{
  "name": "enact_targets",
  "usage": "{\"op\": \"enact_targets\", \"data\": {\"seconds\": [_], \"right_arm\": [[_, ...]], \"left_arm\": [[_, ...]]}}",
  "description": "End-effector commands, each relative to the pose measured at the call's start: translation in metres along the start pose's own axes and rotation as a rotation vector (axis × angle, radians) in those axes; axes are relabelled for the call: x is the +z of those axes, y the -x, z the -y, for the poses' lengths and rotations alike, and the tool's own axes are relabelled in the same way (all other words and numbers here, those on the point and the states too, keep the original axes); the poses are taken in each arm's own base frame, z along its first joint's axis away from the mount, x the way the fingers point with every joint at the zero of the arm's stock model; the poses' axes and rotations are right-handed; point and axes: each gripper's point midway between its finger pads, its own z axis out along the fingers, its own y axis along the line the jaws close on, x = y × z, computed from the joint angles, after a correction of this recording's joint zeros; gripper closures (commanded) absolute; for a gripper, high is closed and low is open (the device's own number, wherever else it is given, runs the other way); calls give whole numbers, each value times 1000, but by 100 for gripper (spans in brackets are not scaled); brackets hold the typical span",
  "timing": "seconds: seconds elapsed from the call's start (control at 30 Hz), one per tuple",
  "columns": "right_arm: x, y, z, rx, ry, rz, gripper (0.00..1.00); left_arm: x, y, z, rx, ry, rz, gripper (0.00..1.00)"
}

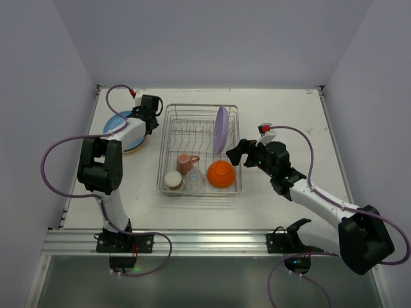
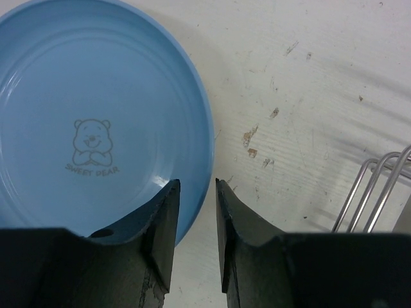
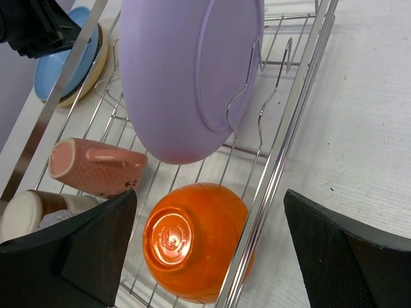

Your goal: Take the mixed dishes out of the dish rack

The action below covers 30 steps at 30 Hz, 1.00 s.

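Beneath left tool (image 2: 196, 183), blue plate (image 2: 96, 96) edge hidden

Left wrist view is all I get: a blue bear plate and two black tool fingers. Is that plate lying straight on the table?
Observer: No. The light-blue plate rests on a tan plate, left of the dish rack.
Operator: What is in that rack?
Observer: Five dishes: a lavender plate upright in the prongs, a pink mug upside down, a cream cup, a clear glass and an orange bowl upside down.
Operator: And the other arm?
Observer: Its right tool hangs open at the rack's right rim, near the orange bowl.
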Motion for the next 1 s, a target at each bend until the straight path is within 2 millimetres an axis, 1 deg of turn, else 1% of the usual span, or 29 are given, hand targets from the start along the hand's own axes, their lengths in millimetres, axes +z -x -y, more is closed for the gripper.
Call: {"op": "enact_targets", "data": {"seconds": [0.0,0.1,0.13,0.2,0.23,0.3,0.33,0.4,0.43,0.5,0.53,0.6,0.63,0.7,0.73,0.87,0.97], "right_arm": [[-1,22,-16,-22,51,53,1],[-1,22,-16,-22,51,53,1],[-1,21,-16,-22,50,52,1],[-1,22,-16,-22,49,53,1],[-1,22,-16,-21,49,53,1],[-1,22,-16,-21,49,53,1],[-1,21,-16,-21,49,49,1],[-1,22,-17,-20,52,51,1],[-2,22,-17,-20,54,52,1],[-2,22,-17,-19,57,52,1],[-2,22,-18,-19,62,51,1],[-1,22,-18,-19,63,50,1],[-1,22,-18,-19,61,50,1],[-1,21,-17,-14,52,46,1],[-1,21,-17,-14,50,45,1],[-3,21,-18,-10,59,49,1],[-3,21,-15,0,40,54,1]], "left_arm": [[-3,15,-2,-31,11,21,67],[-9,18,0,-35,-15,26,64],[-14,23,1,-42,-28,37,62],[-19,27,0,-47,-37,55,60],[-27,36,-2,-62,-44,81,59],[-34,40,-4,-72,-56,104,58],[-43,48,-5,-84,-72,128,58],[-50,51,-5,-91,-94,147,56],[-59,58,-4,-100,-124,168,56],[-66,59,0,-106,-165,172,55],[-76,63,6,-116,-220,175,55],[-84,64,13,-125,-278,180,52],[-95,69,17,-132,-325,195,51],[-103,71,18,-141,-358,216,48],[-110,76,17,-150,-371,236,47],[-120,77,17,-149,-399,240,43],[-126,75,22,-138,-445,235,38]]}}
